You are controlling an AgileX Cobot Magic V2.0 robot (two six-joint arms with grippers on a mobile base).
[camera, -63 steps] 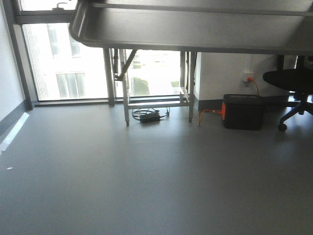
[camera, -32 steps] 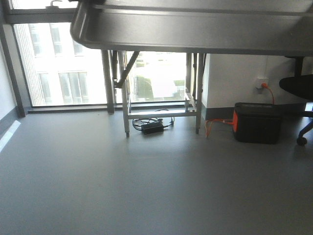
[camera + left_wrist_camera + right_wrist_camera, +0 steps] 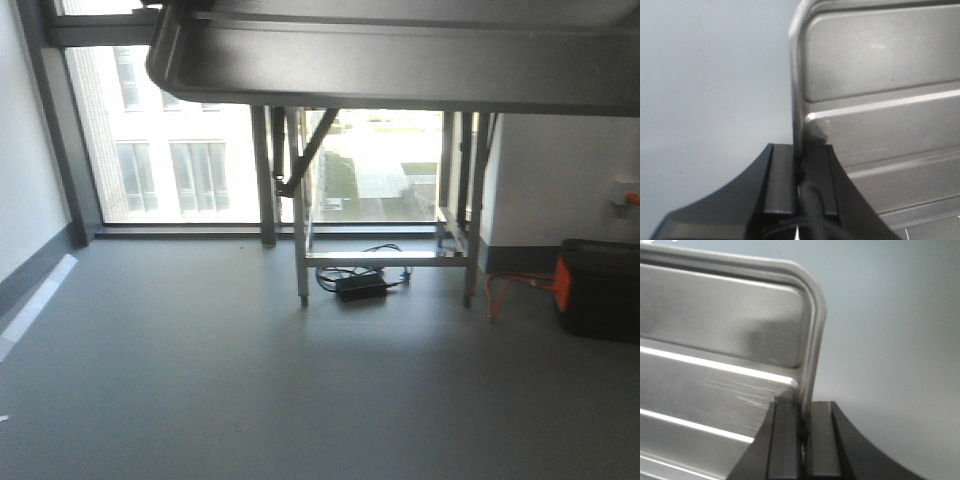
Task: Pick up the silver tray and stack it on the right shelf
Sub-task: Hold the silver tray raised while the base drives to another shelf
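No lettering, label, brand or number can be read in any view. The silver tray (image 3: 880, 75) shows bare metal only. The black and orange box (image 3: 600, 290) is too blurred to tell.

The silver tray (image 3: 400, 70) runs off the front view's top and right edges — the black box (image 3: 602, 292) is cropped rightward too.

Front view looks forward beneath the silver tray (image 3: 400, 70), at 12 o'clock; wrist views closely overlook its opposite rims.
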